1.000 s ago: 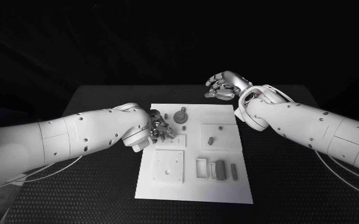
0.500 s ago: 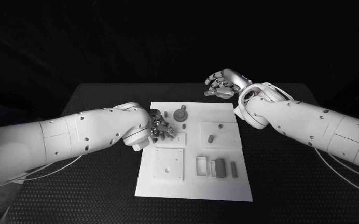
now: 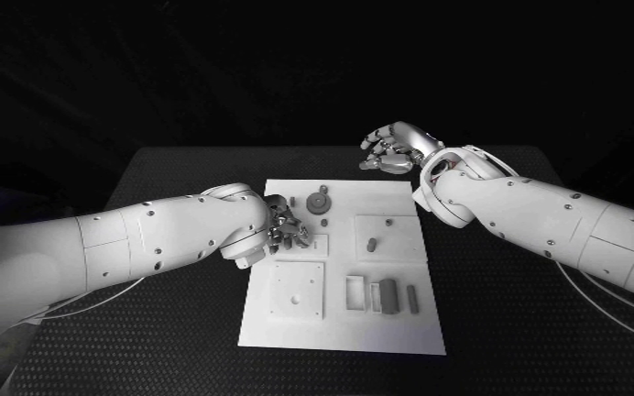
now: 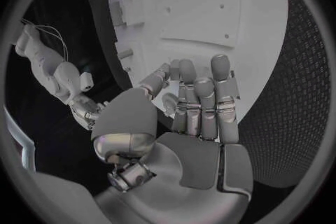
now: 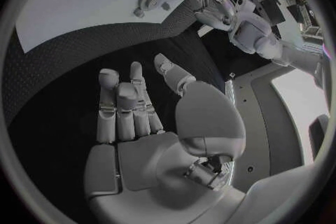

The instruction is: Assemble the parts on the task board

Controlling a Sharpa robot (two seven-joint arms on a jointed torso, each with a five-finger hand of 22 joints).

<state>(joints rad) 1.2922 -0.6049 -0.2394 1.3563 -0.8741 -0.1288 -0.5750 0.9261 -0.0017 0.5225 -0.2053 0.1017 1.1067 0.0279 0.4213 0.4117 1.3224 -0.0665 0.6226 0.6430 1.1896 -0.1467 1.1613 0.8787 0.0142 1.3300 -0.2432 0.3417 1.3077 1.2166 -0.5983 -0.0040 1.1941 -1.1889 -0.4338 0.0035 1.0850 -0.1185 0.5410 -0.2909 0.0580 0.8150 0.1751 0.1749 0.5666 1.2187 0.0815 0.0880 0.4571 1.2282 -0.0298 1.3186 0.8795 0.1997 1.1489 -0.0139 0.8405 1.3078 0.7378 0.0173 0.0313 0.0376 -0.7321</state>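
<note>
The white task board [image 3: 397, 327] lies in the middle of the black table. My left hand [image 3: 281, 228] hovers over the board's left half with its fingers curled in. In the left wrist view, the left hand [image 4: 192, 103] seems to pinch a small grey part [image 4: 170, 103] between thumb and fingers. A round grey part [image 3: 319, 203] stands near the board's far edge, just beyond the left hand. My right hand [image 3: 391, 152] hangs above the table past the board's far right corner. Its fingers are loosely bent and hold nothing, as the right wrist view of this hand [image 5: 136, 115] confirms.
A short peg [image 3: 373, 247] stands on a raised square [image 3: 391, 227] right of the left hand. Two grey bars [image 3: 388, 297] lie near the board's front, beside a raised plate [image 3: 299, 291]. Bare black table [image 3: 515, 323] flanks the board.
</note>
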